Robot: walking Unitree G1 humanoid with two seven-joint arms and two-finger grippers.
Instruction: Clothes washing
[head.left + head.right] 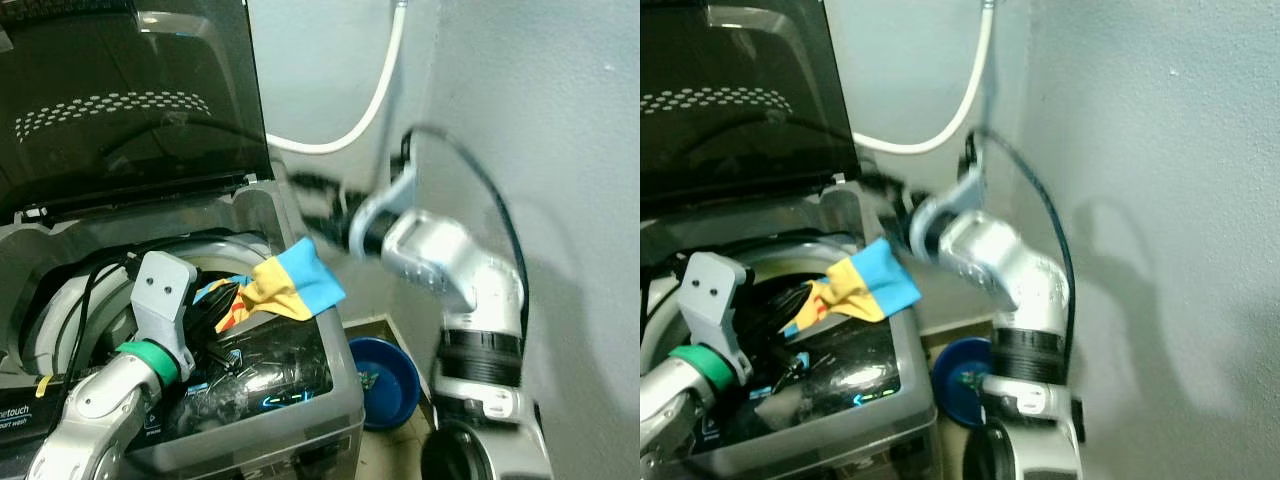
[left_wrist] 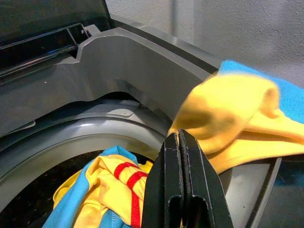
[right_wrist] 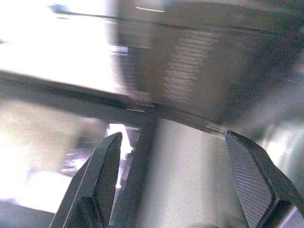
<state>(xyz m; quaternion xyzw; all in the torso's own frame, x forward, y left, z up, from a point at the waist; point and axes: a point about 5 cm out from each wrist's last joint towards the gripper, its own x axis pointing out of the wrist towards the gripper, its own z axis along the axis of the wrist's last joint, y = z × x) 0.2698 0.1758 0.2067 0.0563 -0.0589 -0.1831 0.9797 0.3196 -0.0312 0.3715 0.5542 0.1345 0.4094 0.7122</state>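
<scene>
Down in the lower left corner of the left eye view I can read two scraps of white print on the washing machine [image 1: 345, 400]: "touch" and under it "smart wash"; the rest is cut off by the frame edge. The control panel [image 1: 270, 385] along the front rim glows with small blue marks, too smeared for me to read.

The garment [image 1: 285, 285] is yellow and bright blue, with red stripes on the part down in the drum. It hangs over the right-hand rim of the tub, centre of the frame, one blue corner hanging outside the machine and the rest trailing inside. In the left wrist view it bunches up as a yellow fold just past the fingertips.

My left gripper [image 2: 180, 142] sits over the drum opening with its two black fingers pressed flat together, nothing between them as far as I can see. The right gripper [image 3: 173, 142] is spread wide and empty, up near the raised lid; that view is blurred, so I can't place it more finely.

The dark tinted lid [image 1: 120, 100] stands open at upper left. A white hose [image 1: 375, 100] curves down the wall at top centre, and a blue basin [image 1: 385, 380] sits on the floor just right of the machine.
</scene>
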